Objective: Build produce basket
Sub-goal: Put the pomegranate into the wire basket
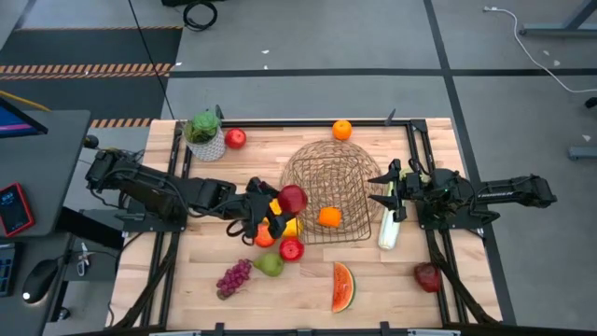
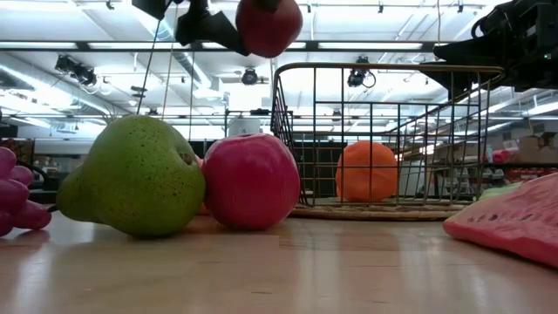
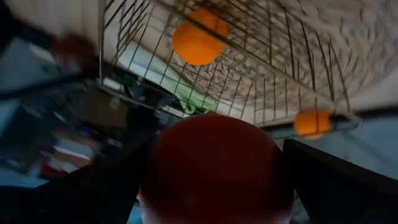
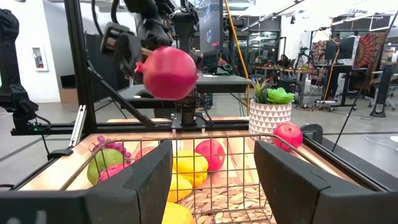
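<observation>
While the left tool (image 1: 280,203) grasps a round red pomegranate (image 1: 292,198) aloft just left of the dark wire-mesh basket (image 1: 326,168), the partly open right tool (image 1: 393,189) steadies its right rim; next comes carrying the pomegranate over the basket and releasing.

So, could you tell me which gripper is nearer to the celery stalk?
The right. The right gripper sits at the basket's right rim, directly beside the celery stalk. The left gripper holds a red pomegranate at the opposite rim.
</observation>
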Robot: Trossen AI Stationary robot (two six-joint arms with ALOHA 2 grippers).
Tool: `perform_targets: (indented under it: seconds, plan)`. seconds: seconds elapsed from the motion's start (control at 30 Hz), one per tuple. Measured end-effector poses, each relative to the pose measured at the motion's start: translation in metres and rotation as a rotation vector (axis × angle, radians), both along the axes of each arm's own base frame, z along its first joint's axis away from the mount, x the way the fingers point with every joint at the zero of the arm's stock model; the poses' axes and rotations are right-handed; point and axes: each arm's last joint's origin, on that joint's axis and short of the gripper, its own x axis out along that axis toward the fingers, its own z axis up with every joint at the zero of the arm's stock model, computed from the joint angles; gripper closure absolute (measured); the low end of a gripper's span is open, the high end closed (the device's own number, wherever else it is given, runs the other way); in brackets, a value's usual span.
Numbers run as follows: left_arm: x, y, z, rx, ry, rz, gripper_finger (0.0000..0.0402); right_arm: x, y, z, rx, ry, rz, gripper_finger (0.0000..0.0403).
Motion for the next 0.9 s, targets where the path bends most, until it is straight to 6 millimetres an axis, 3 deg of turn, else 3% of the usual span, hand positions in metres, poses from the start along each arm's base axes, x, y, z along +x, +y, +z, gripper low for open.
perform_targets:
  seconds: [0.23,0.57,0.7,0.9]
  plan:
    - [0.0,0.0,0.0,0.098,0.03,-0.071,0.003,0.0,0.0,0.0,0.0,0.0,0.0,0.0172]
    - [-0.001,-0.005,0.0,0.106,0.047,-0.159,0.003,0.0,0.0,0.0,0.0,0.0,0.0,0.0172]
    - [0.0,-0.002,0.0,-0.002,0.019,-0.073,0.003,0.0,0.0,0.0,0.0,0.0,0.001,0.0172]
    - [0.002,0.006,0.0,-0.336,-0.073,0.191,0.003,0.0,0.0,0.0,0.0,0.0,0.0,0.0172]
